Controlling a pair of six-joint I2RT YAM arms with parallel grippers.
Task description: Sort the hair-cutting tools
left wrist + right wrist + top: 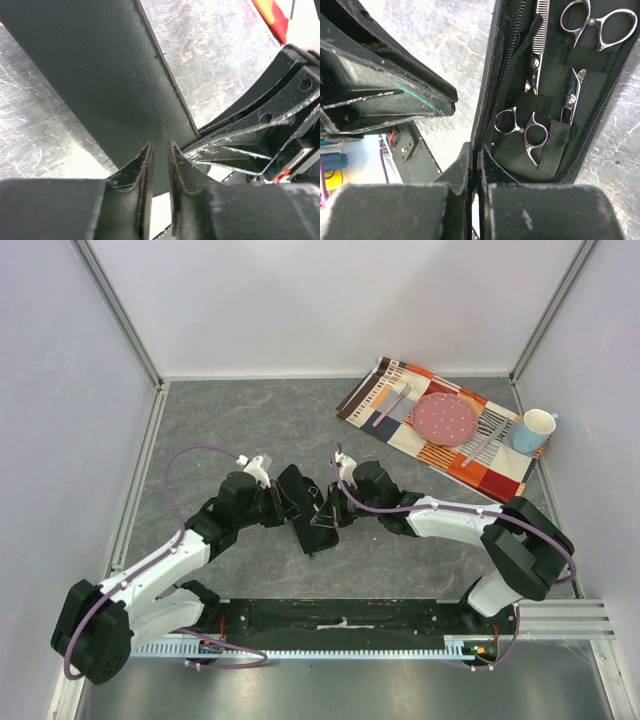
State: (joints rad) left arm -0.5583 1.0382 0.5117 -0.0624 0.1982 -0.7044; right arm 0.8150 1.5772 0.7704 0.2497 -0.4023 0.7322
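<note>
Scissors (521, 129), two silver pairs, sat tucked inside the open black case (555, 150) near the middle of the table (250, 430). The right gripper (475, 150) pinched the case's edge tight. The left gripper (160, 148) was open just a crack by the case's flap.

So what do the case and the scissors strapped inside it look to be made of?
Case: matte black with fine pebbled grain, likely faux leather, though coated fabric is possible. Upper scissors and lower scissors: polished silver metal, probably steel; mirror-like glints on the rings.
</note>
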